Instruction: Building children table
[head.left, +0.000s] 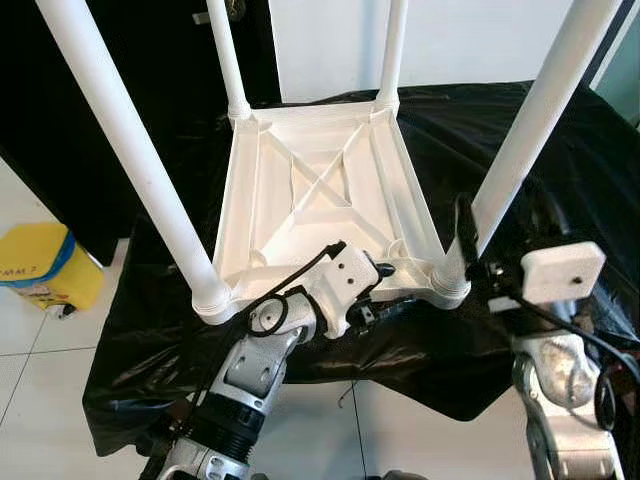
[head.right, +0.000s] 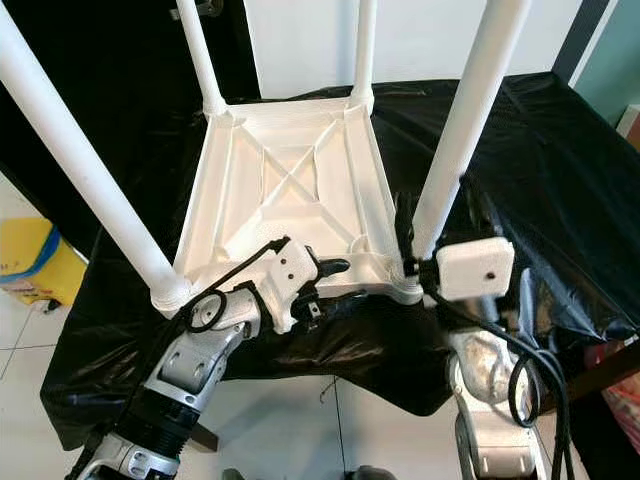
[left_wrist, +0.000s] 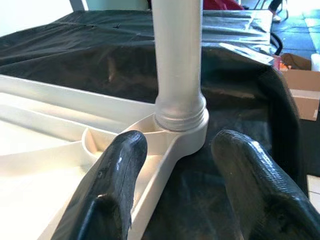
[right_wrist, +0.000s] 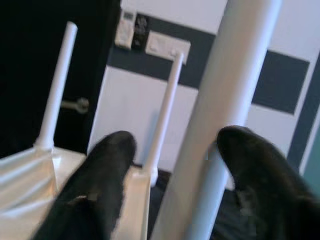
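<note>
Four legs: all four white legs stand up from the upturned children table (head.left: 320, 190), which lies top-down on a bench covered in black sheet (head.left: 560, 170).
Far left, floor: a yellow bin (head.left: 40, 265) stands on the white tiles, well apart from the work.
Near left leg: this leg (head.left: 130, 150) sits in its corner socket, and nothing is holding it.
Left end effector: the left end effector (left_wrist: 175, 165) is at the near edge of the table frame. Its fingers (left_wrist: 117, 175) are spread, one over the frame rim and one outside it, and they point at the near right socket (left_wrist: 182, 122). They pinch nothing.
Near right leg: the leg (head.left: 525, 130) stands in that socket. In the left wrist view its threaded collar meets the socket with no clear gap, but I cannot tell if it is fully tight.
Right end effector: the right end effector (right_wrist: 172, 165) is around the lower part of this leg. Its fingers are spread on both sides of the leg, with a gap still visible, so it is not gripping yet.
Step in hand: I judge it is seating or tightening the near right leg.
How to do it well: close the right fingers squarely on the leg, low near the socket, and keep the leg upright while turning. The left fingers should press the frame rim so the table does not slide on the slippery sheet.
</note>
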